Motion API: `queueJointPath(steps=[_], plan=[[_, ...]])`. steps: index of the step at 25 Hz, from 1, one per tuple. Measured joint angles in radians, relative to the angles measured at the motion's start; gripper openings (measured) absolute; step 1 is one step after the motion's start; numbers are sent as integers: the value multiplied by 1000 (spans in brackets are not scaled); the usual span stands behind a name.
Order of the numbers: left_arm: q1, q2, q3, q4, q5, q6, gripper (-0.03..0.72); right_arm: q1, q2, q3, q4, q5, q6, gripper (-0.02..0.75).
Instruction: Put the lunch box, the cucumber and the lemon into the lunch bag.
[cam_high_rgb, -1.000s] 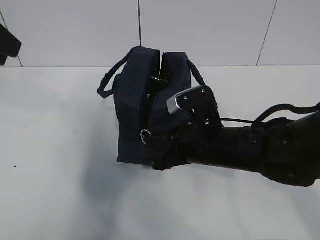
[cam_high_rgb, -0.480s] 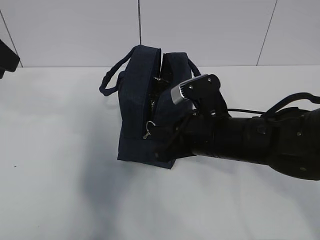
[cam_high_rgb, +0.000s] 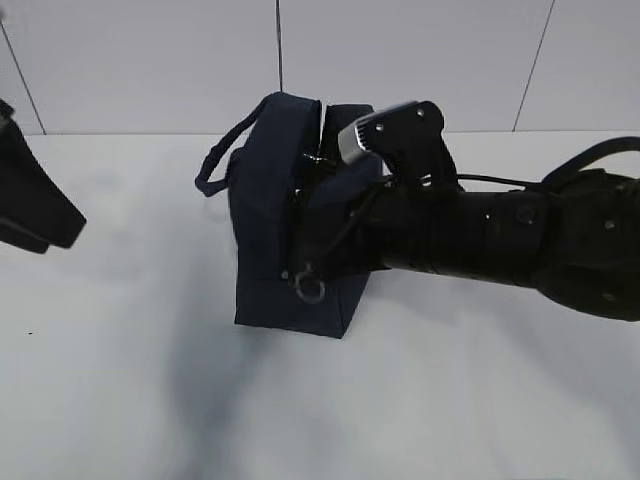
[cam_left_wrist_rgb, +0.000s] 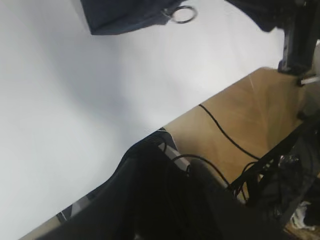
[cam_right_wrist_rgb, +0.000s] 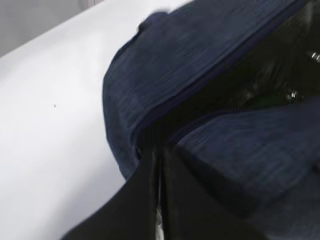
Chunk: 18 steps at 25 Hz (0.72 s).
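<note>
navy lunch bag (cam_high_rgb: 270, 230) gapes; right wrist view shows its dark interior (cam_right_wrist_rgb: 240, 85)

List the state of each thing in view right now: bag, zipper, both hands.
lunch bag: upright on the table, top gaping open, dark inside.
zipper ring pull: hanging loose low on the bag's front end.
right hand: shut, fingers pressed together at the bag's opening; whether it pinches fabric can't be told.
left hand: off at the left edge, clear of the bag, holding nothing visible.
</note>
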<state>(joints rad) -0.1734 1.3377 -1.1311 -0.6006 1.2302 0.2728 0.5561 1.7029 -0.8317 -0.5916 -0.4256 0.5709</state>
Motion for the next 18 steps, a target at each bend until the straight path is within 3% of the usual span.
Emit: queueJointPath(steps=[7,18], plan=[[-158,37,86,124,-143,35,239,0,-22,-45,-15,32,-2,0],[-175,163,114,173,-381,37,239,0,-24,-47,-52,240,35,10]])
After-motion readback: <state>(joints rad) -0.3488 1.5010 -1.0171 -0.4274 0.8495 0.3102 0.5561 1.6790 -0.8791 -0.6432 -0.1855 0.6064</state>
